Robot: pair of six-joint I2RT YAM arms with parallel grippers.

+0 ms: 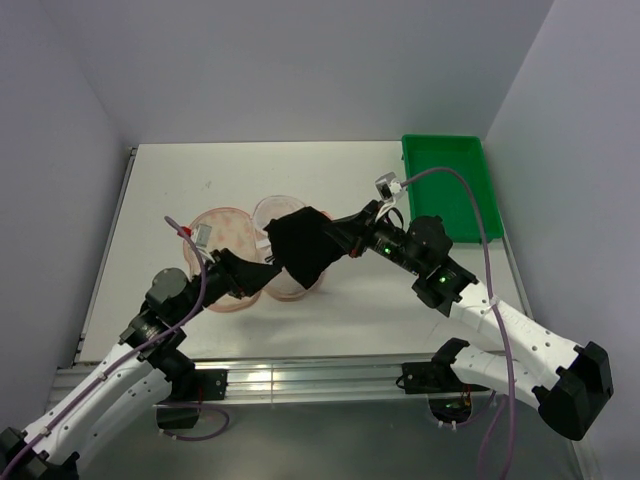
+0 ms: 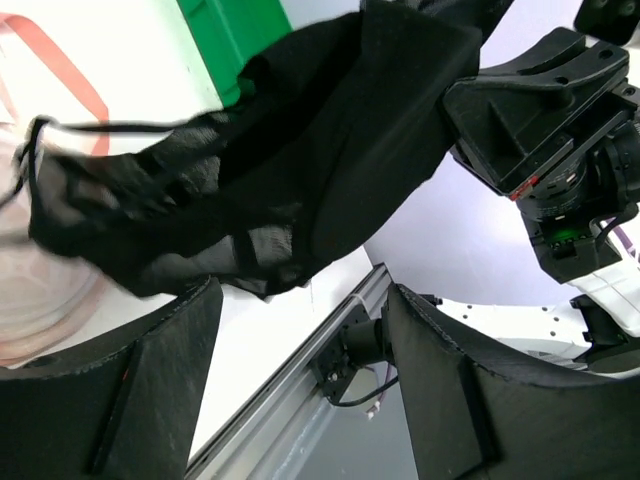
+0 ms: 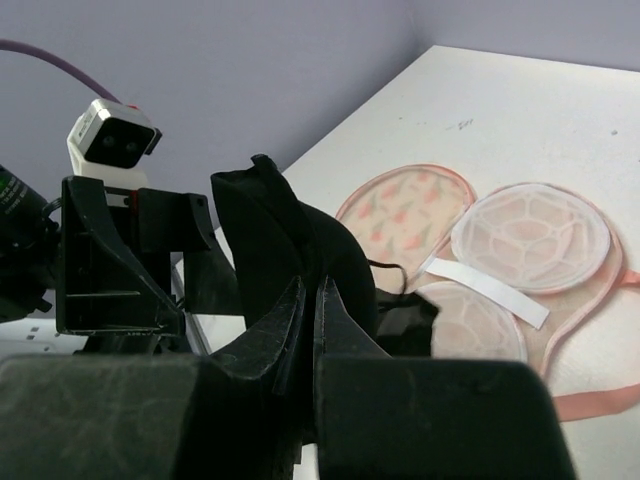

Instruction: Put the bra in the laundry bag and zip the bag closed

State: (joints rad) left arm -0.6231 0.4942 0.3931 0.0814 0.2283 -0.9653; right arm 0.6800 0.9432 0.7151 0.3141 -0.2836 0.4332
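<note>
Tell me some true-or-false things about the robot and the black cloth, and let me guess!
1. The right hand is shut on the soft black fabric bra. True.
2. The bra lies in a green tray. False: it hangs from the right hand, apart from the green plastic tray.
3. The left hand is open. True.
4. The peach-pink mesh laundry bag is zipped closed. False: it lies spread open on the white table.
</note>
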